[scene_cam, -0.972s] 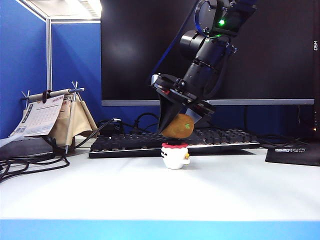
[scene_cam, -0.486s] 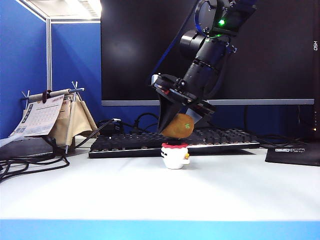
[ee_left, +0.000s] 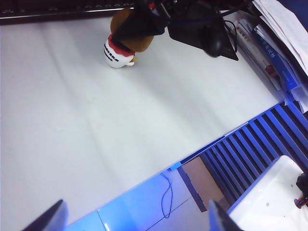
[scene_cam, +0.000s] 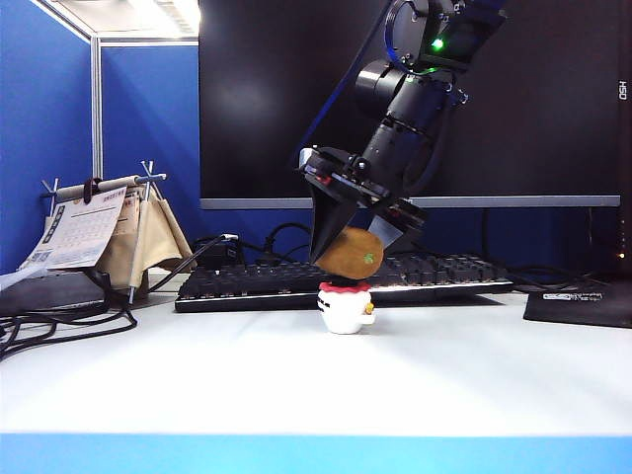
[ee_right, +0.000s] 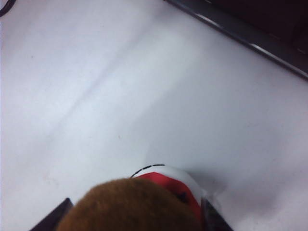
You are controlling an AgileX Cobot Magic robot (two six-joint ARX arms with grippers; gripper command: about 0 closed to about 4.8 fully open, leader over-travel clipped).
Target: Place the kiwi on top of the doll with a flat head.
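The kiwi (scene_cam: 352,254), brown with a small green spot, lies tilted on the flat head of the doll (scene_cam: 346,308), a small white figure with a red rim. My right gripper (scene_cam: 354,249) comes down from above with its jaws astride the kiwi and looks open, its fingers a little off the fruit. In the right wrist view the kiwi (ee_right: 130,207) fills the space between the fingers (ee_right: 53,219), with the doll's red rim (ee_right: 185,190) just beyond. My left gripper (ee_left: 134,221) hangs open and empty over the table's front edge, far from the doll (ee_left: 115,53).
A black keyboard (scene_cam: 296,281) lies right behind the doll, below a large dark monitor (scene_cam: 247,99). A desk calendar stand (scene_cam: 99,232) and cables (scene_cam: 59,316) are at the left. A black pad (scene_cam: 583,301) lies at the right. Stacked papers (ee_left: 279,43) sit near the table's side.
The kiwi has sunk slightly and tipped over onto the doll's head. The right gripper's fingers have spread a little. The arm itself has stayed in place.
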